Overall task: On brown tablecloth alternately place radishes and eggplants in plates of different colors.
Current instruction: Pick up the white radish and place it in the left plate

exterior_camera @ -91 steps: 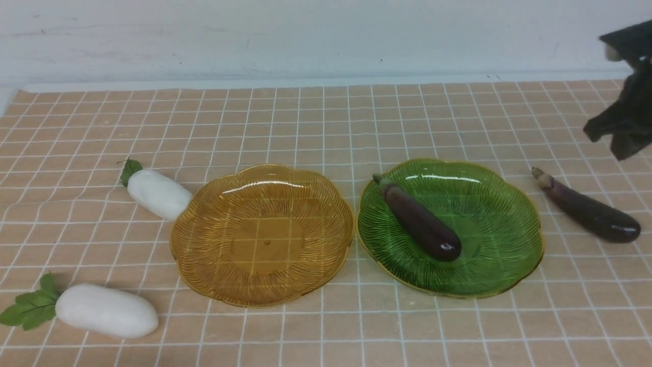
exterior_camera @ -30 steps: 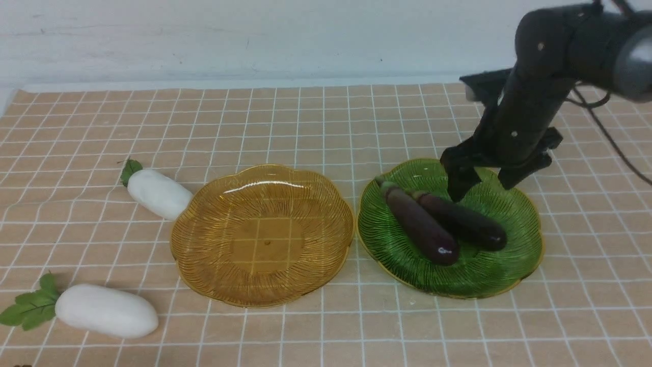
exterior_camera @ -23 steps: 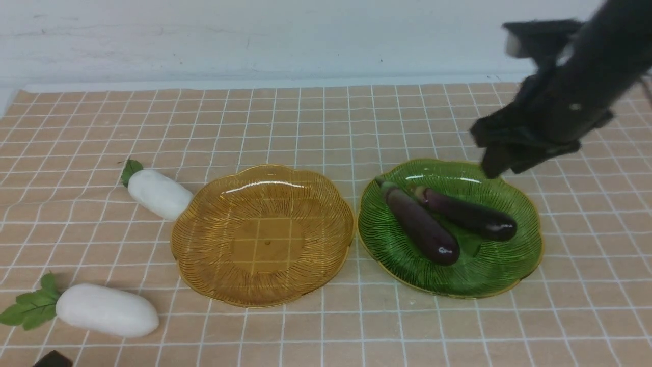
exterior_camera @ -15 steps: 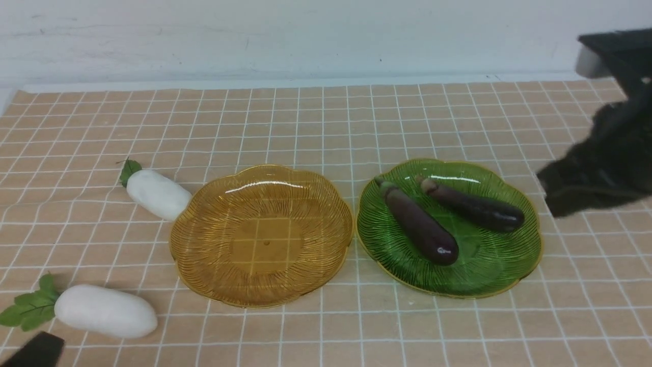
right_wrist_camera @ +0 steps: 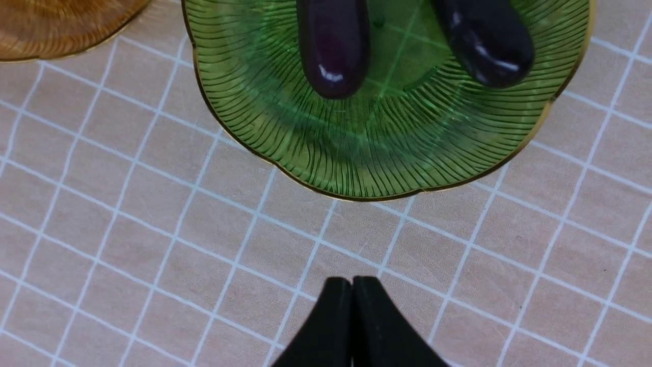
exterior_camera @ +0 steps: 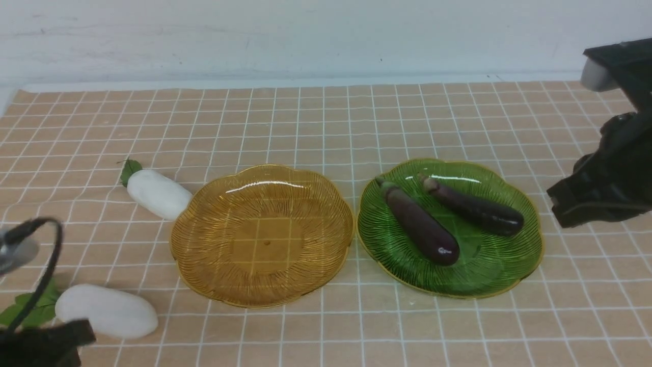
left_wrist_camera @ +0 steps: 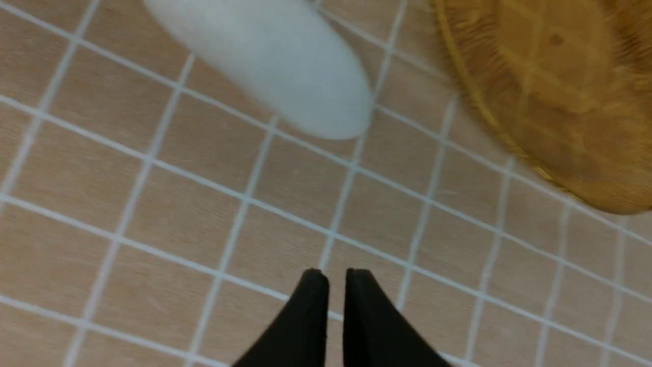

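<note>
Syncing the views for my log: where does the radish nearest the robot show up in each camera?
Front view: the near radish lies at the robot's near left.
Left wrist view: its rounded end lies ahead of the left gripper, apart from it.
Right wrist view: not in it.
Shared landmark: the amber plate, whose rim shows in all three.

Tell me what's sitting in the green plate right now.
In the green plate lie the left eggplant and the right eggplant, side by side, apart. The plate floor beneath them is hidden.
</note>
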### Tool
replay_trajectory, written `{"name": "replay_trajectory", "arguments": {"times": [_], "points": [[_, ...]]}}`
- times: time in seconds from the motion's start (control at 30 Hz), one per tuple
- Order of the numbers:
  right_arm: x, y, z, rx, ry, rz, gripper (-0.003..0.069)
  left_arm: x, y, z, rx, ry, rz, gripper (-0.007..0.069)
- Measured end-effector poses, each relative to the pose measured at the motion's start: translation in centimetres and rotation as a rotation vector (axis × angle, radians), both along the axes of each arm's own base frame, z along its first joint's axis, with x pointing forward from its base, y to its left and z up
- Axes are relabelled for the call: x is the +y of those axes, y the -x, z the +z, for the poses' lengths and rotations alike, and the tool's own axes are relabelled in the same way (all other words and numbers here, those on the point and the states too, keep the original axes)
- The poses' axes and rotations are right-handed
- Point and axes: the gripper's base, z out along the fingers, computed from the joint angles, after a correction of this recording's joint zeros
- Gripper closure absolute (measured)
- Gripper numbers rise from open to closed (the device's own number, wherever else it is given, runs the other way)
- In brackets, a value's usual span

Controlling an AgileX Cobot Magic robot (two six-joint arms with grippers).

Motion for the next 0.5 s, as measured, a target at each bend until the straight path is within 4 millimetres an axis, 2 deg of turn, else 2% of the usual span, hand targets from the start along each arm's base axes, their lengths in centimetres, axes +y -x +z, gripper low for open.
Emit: {"name": "replay_trajectory", "arguments": {"times": [0.1,0.23,0.33,0.43,0.5], "points": [[0.0,0.0,0.0,0.0,0.001,0.002,0.0674,0.6,-3.1,0.5,0.066,-0.063,0.029,0.0412],[0.0,0.0,0.0,-0.002,0.006,0.002,0.0674,0.7,-5.1,0.2,0.108,-0.063,0.061,0.0288],[0.0,0.0,0.0,-0.003,0.005,0.002,0.0674,0.7,-6.6,-1.1,0.165,-0.052,0.098,0.0131],[0.0,0.0,0.0,-0.003,0.002,0.002,0.0674,0.7,-7.7,-2.4,0.204,-0.04,0.134,0.0016],[0.0,0.0,0.0,-0.002,0.001,0.002,0.0674,0.7,-8.3,-3.3,0.229,-0.033,0.159,-0.0029]]}}
